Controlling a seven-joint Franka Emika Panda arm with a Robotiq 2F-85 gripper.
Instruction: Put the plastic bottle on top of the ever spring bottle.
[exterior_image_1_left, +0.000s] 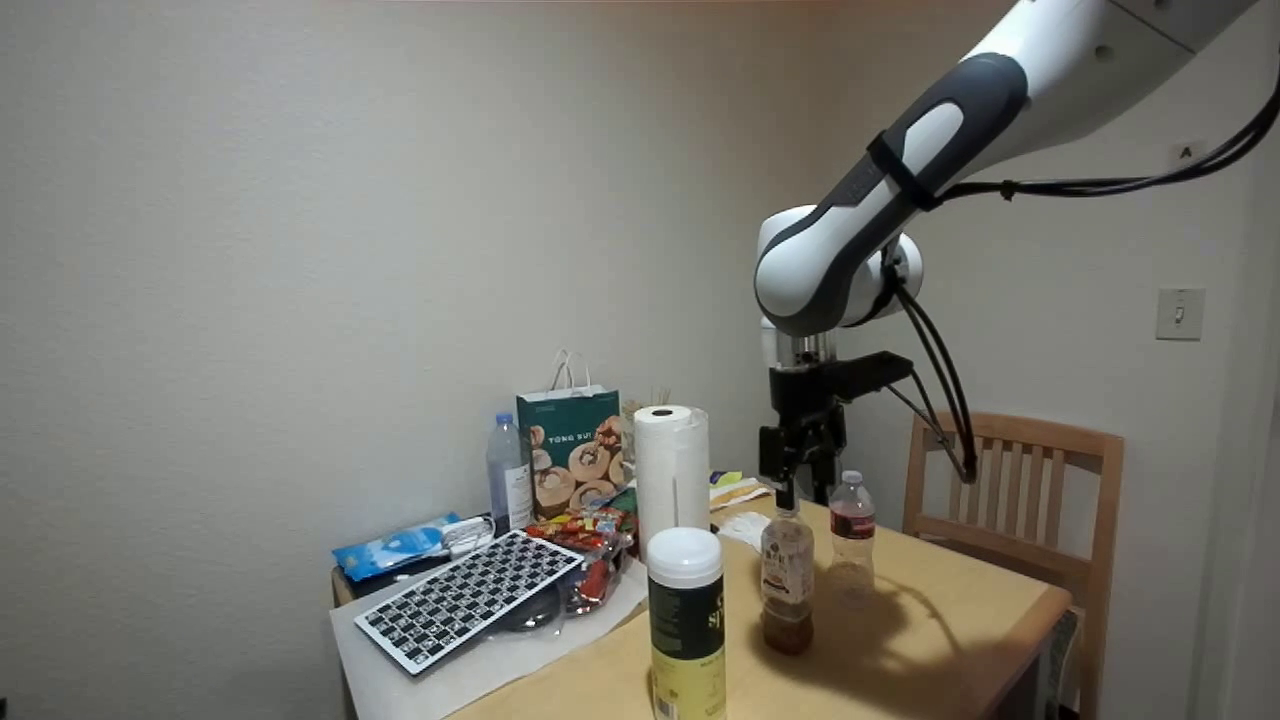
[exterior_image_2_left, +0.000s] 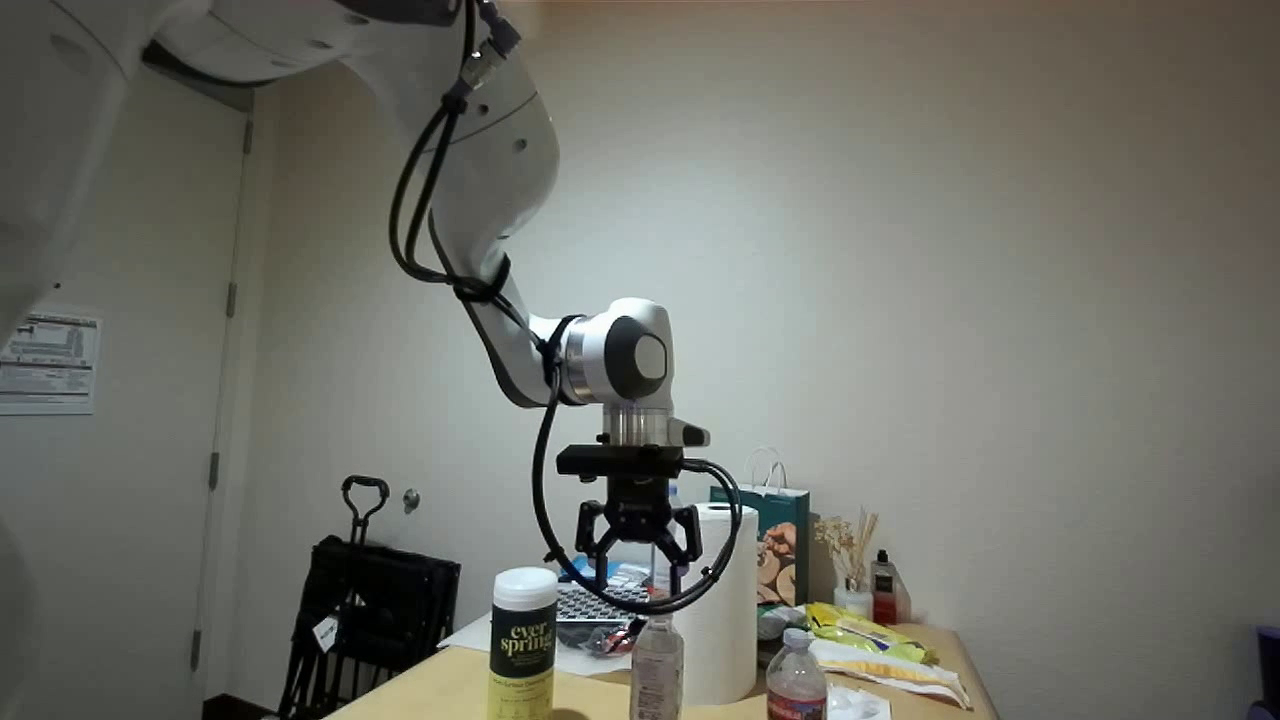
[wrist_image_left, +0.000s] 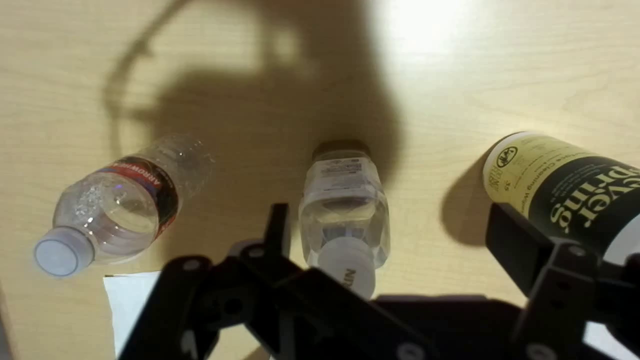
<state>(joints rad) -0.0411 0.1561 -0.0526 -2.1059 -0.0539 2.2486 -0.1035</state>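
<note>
The plastic bottle (exterior_image_1_left: 788, 570) stands upright on the table, slim and clear, with brown in its lower part. It also shows in an exterior view (exterior_image_2_left: 657, 670), and its pale cap and body show in the wrist view (wrist_image_left: 345, 210). The ever spring bottle (exterior_image_1_left: 686, 620), with a broad white cap, dark label and yellow-green lower part, stands upright beside it; it shows at the right of the wrist view (wrist_image_left: 575, 185). My gripper (exterior_image_2_left: 640, 585) is open and empty, pointing down just above the plastic bottle. In the wrist view the cap lies between the fingers (wrist_image_left: 394, 225), nearer the left finger, partly hidden by it.
A smaller clear bottle with a red label (exterior_image_1_left: 853, 520) stands close to the plastic bottle, on the wrist view's left (wrist_image_left: 120, 205). A paper towel roll (exterior_image_2_left: 725, 600) stands behind. A keyboard (exterior_image_1_left: 470, 600), snack bags and a green bag (exterior_image_1_left: 570, 450) lie farther back.
</note>
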